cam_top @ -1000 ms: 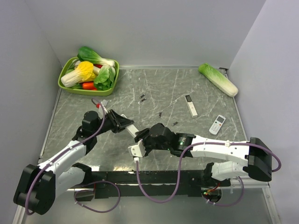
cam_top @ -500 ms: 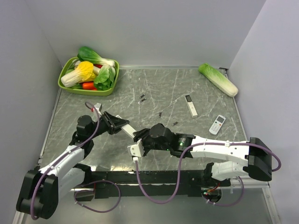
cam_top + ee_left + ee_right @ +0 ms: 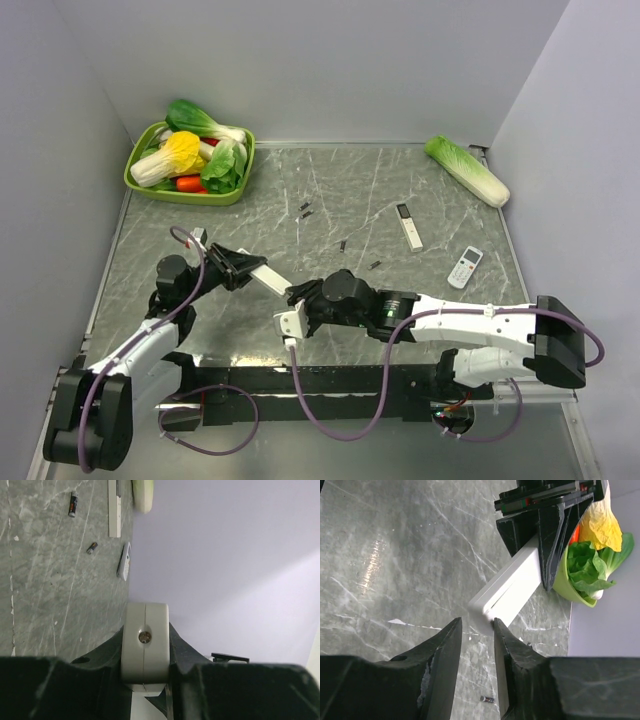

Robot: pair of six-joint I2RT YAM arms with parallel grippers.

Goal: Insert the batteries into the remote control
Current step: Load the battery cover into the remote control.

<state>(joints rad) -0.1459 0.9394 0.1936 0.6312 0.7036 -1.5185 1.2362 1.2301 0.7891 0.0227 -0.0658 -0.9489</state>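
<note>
**Remote** (image 3: 272,282): long white bar at the near-left of the table (image 3: 380,180). One end is clamped in the left gripper; the free end points toward the right gripper.

**Left gripper** (image 3: 245,268): fingers clenched on the remote, one on each side.

**Right gripper** (image 3: 476,625): fingers slightly parted, grasping nothing. Their tips sit on either side of the remote's free end.

**Batteries**: two, lying loose mid-table, one (image 3: 343,244) beyond the right gripper and the other (image 3: 375,265) just to its right. They lie apart from each other.

**Dark cells** (image 3: 305,208): a pair, farther back.

**Second remote** (image 3: 409,226): white with a black end, right of centre.

**Buttoned remote** (image 3: 464,267): near the right edge.

**Cabbage** (image 3: 467,170): far-right corner.

**Bowl** (image 3: 180,195): green, filled with vegetables, far-left corner.
</note>
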